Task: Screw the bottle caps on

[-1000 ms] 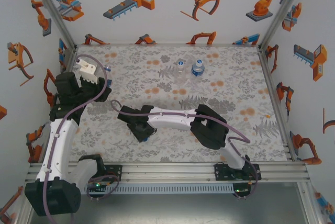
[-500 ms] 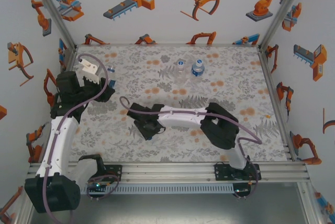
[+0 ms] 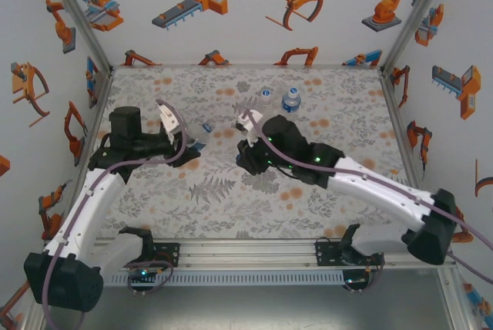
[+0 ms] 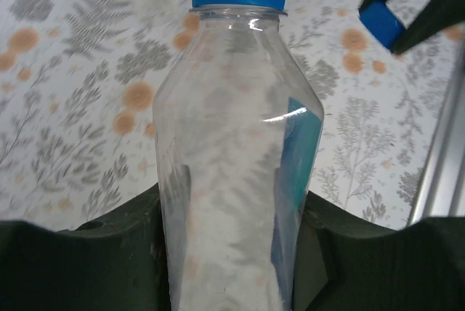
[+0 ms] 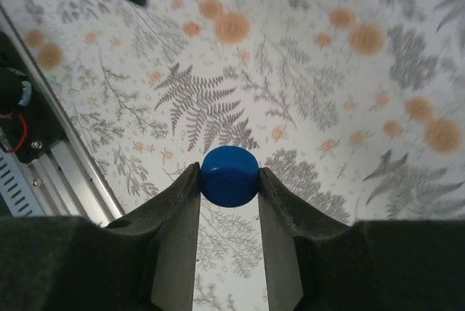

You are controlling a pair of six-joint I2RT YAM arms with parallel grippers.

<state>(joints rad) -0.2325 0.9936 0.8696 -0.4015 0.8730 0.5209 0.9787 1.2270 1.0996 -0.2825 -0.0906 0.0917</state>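
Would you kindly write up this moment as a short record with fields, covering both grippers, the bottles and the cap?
left gripper: shut on the held bottle, which is clear and uncapped
right gripper: shut on the blue cap, pinched between both fingers
cap and held bottle: apart, with the cap off to one side of the bottle's top
other bottles: two, upright near the far edge of the table
stage: cap not yet on the held bottle

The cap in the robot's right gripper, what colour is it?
Plain blue. The cap shows best in the right wrist view.
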